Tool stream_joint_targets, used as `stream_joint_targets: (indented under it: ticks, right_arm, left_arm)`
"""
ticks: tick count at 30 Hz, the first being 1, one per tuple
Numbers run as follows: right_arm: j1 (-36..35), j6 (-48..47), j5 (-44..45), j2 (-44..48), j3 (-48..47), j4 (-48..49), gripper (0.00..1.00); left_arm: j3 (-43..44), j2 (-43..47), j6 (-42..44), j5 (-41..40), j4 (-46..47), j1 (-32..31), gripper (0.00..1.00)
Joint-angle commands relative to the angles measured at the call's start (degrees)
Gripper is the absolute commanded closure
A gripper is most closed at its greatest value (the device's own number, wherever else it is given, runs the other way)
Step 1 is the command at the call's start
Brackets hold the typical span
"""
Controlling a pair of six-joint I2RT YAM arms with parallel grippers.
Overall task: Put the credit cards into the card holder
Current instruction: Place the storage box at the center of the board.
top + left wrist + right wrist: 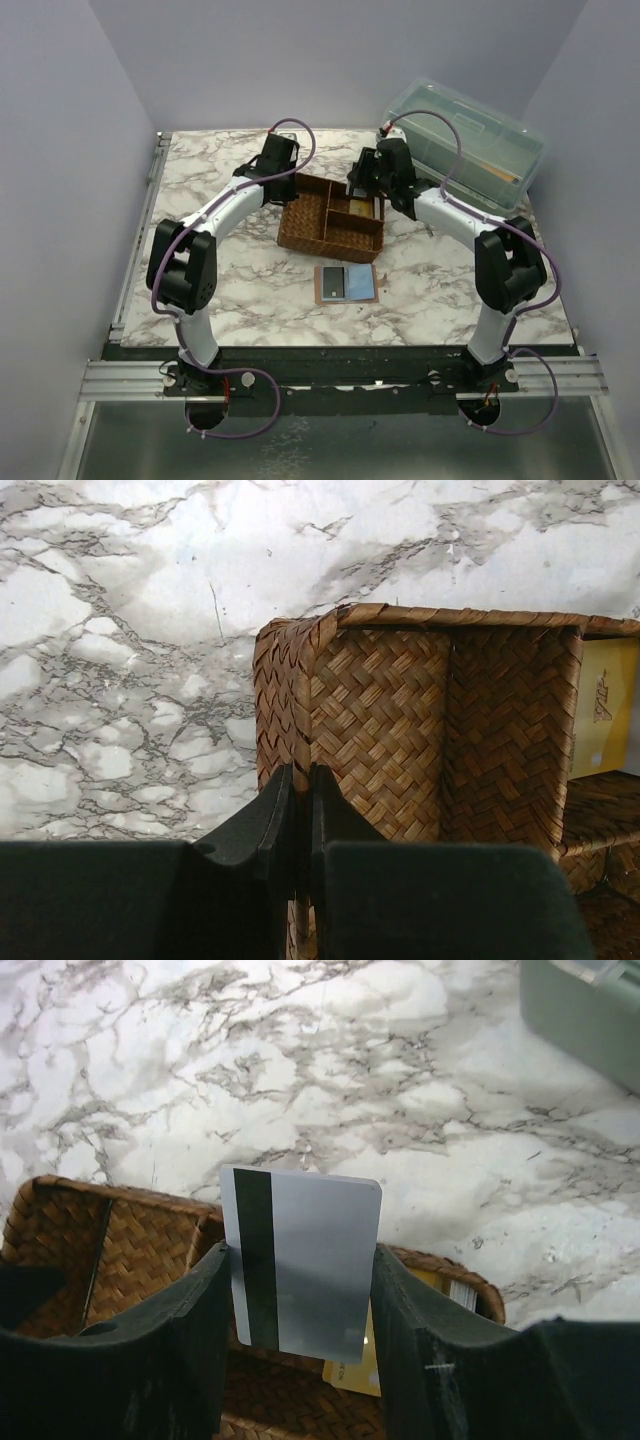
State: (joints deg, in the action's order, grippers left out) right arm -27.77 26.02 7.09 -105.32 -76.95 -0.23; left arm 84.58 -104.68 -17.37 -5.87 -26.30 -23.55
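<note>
Now the right gripper (300,1260) is clamped on a grey card (325,1260) with a black stripe, holding it upright above the woven tray (130,1250). The left gripper (300,780) pinches the tray's wall near a corner. A yellow card (604,720) is in one compartment. The card holder (346,284) lies open on the table (250,290), just in front of the tray.

White-grey marble-pattern table (240,290). Brown woven tray (330,251) at centre, divided into compartments. Tan card holder (346,284) lying open and flat just near side of tray, not touching. Translucent green box (500,150) at far right corner.
</note>
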Motion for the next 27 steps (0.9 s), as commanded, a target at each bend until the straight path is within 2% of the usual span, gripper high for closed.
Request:
stream_joint_targets:
  ticks: [1,4,8,10,14,21,24,27]
  right_arm:
    - [1.29,-0.89,-0.91,-0.35,-1.73,1.82,1.00]
    - [2.95,0.90,-5.19,-0.40,-1.45,2.15,1.00]
    - [6.07,5.03,-15.99,-0.57,-1.30,2.27,1.00]
    - [7.08,6.57,-20.18,-0.63,-1.23,2.46,1.00]
    - [7.52,7.55,-23.40,-1.60,-2.39,0.56,1.00]
    - [7.56,7.19,-25.88,-1.82,-1.53,0.33,1.00]
    - [7.55,7.09,-26.23,-1.42,-1.52,-1.48,1.00]
    - [7.55,8.41,-27.02,-1.14,-2.06,-2.89,1.00]
  left_arm:
    - [1.91,-1.05,-2.85,5.77,2.55,1.09,1.00]
    - [2.06,-2.06,-3.55,8.06,2.51,1.46,1.00]
    - [2.97,-3.38,-4.70,9.75,2.33,2.77,1.00]
    - [3.32,-3.73,-5.36,11.25,2.32,3.66,0.95]
    - [4.18,-4.12,-6.80,14.72,1.63,5.09,0.76]
    - [4.36,-0.81,-7.73,15.48,-0.15,5.35,0.34]
    - [4.79,1.20,-8.99,19.58,0.13,5.35,0.26]
    - [4.30,1.47,-11.64,33.14,5.29,5.25,0.25]
